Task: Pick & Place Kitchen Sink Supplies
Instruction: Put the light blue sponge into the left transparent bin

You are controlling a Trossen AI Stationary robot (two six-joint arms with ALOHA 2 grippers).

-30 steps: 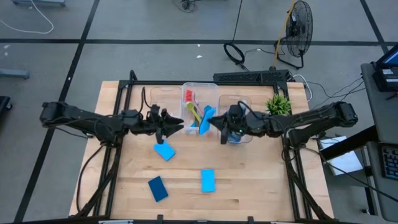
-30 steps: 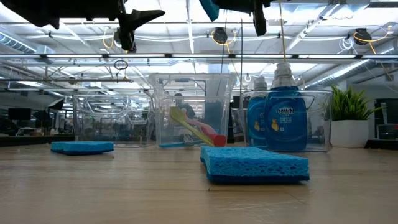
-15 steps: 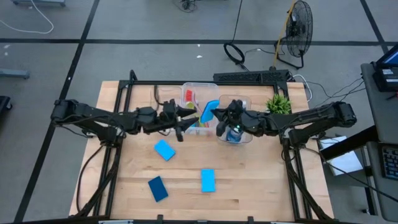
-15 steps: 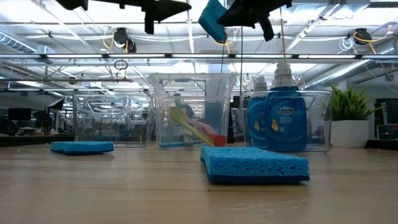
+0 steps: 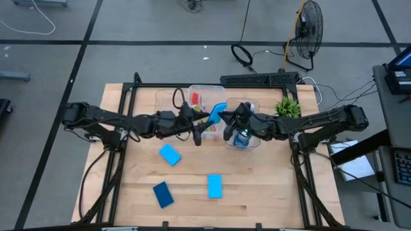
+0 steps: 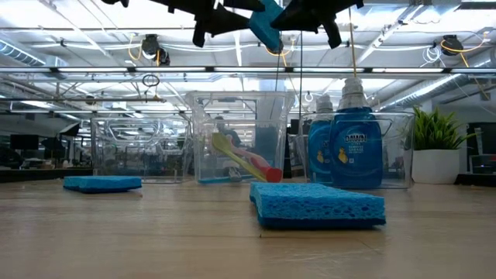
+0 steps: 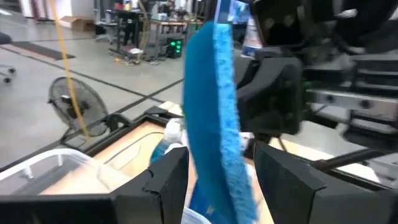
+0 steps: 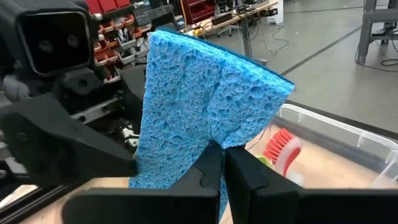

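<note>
Left arm had swung in to meet the right for a mid-air sponge handover.
Right gripper (image 8: 224, 163) fingers pinched the raised sponge (image 8: 205, 112); left gripper (image 7: 214, 165) fingers stood half-apart around its edge (not yet clamped). Bottles (image 6: 347, 147) and brushes (image 6: 240, 163) sat binned; three sponges (image 5: 169, 154) lay on the worktop (image 5: 270, 192).

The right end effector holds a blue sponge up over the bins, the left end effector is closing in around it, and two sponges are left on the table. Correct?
Not quite: three sponges lie on the table, as the high view shows, at and the darker one. The right end effector does hold a blue sponge, with the left end effector around it.
</note>
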